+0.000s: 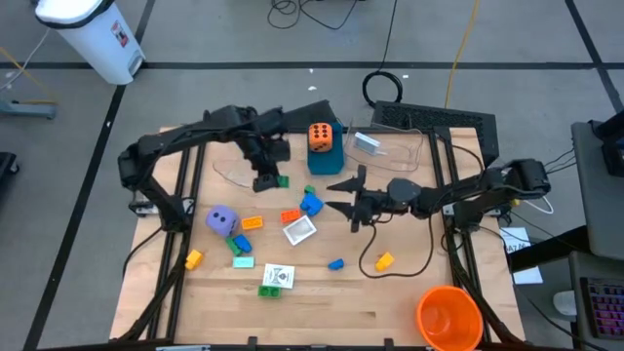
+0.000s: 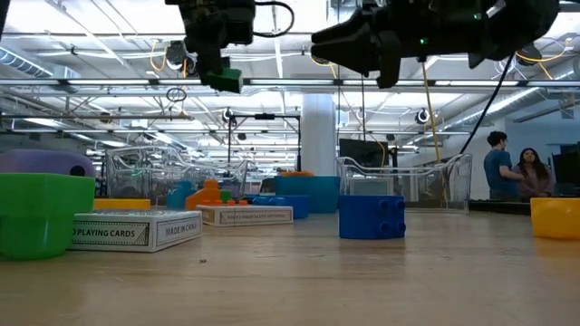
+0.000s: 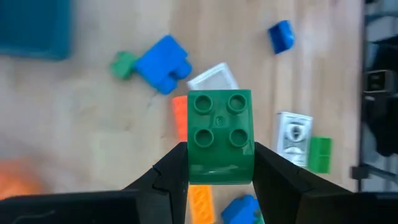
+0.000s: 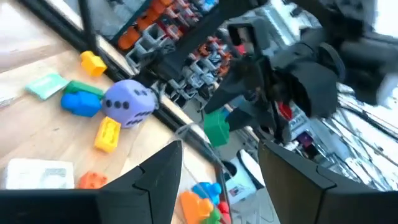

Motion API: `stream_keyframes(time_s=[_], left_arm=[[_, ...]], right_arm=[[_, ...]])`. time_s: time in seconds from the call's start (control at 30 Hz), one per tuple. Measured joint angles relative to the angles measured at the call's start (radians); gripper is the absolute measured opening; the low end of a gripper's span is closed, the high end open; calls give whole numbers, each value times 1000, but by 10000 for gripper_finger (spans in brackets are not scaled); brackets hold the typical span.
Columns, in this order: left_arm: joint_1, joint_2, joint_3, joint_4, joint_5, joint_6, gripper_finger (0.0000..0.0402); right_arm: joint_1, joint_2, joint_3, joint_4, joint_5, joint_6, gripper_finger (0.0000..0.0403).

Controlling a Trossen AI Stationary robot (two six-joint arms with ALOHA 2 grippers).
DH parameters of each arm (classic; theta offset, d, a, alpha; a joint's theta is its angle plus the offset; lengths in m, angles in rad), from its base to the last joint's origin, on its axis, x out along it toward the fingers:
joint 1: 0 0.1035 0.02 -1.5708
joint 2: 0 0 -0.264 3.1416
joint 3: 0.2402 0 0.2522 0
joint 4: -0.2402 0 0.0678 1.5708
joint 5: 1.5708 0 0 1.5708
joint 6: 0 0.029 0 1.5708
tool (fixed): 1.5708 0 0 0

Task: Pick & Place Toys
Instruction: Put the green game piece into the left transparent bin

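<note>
green brick clamped in left gripper, studs up, high over table | clear tub lies right and far | right gripper open, empty, nearer tub

A robotics lab: a wooden worktop on a metal frame, cables across a grey floor, open ceiling trusses, two people standing behind.
</note>
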Motion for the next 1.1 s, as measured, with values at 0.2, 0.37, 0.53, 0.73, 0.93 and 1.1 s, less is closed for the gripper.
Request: stream_keyframes(time_s=[0.2, 0.37, 0.53, 0.73, 0.93, 1.1], left_arm=[[66, -136, 0, -19, -90, -5, 146], [113, -266, -46, 25, -179, -40, 141], [140, -397, -194, 109, -259, -75, 147], [161, -503, -430, 252, -325, -113, 141], [208, -530, -608, 392, -472, -133, 143], [267, -528, -711, 544, -482, -130, 157]], right_arm=[[-38, 1, -26, 59, 0, 57, 207], [-50, 0, -28, 59, 0, 103, 207], [-51, 0, -28, 59, 0, 129, 208], [-51, 0, -28, 62, 0, 130, 208], [-60, 0, -28, 82, -5, 156, 208], [-76, 0, -28, 82, -53, 170, 208]])
